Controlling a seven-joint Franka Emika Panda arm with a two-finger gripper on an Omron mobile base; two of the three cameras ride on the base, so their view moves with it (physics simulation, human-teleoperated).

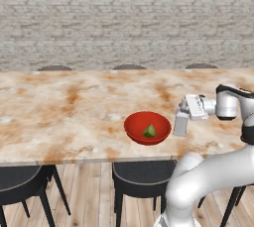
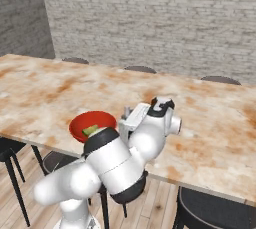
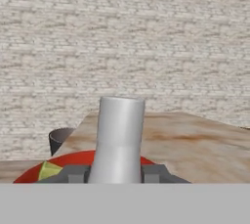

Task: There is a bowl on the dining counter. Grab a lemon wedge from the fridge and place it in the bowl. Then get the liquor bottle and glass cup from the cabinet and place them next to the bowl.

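A red bowl (image 1: 147,127) sits near the front edge of the dining counter (image 1: 64,107), with a yellow-green lemon wedge (image 1: 150,131) inside it. My gripper (image 1: 182,114) is shut on the pale grey liquor bottle (image 1: 181,124), held upright just right of the bowl. I cannot tell whether its base touches the counter. In the hand view the bottle's neck rises between my fingertips (image 3: 73,173), with the bowl (image 3: 73,162) and wedge (image 3: 49,170) right behind it. From the right base view the bowl (image 2: 92,123) lies left of my arm. The glass cup is out of view.
Dark stools (image 1: 141,177) stand under the counter's near edge, and more stool backs (image 1: 129,66) show along its far side. A brick wall (image 1: 124,18) runs behind. Bare marble stretches left and right of the bowl.
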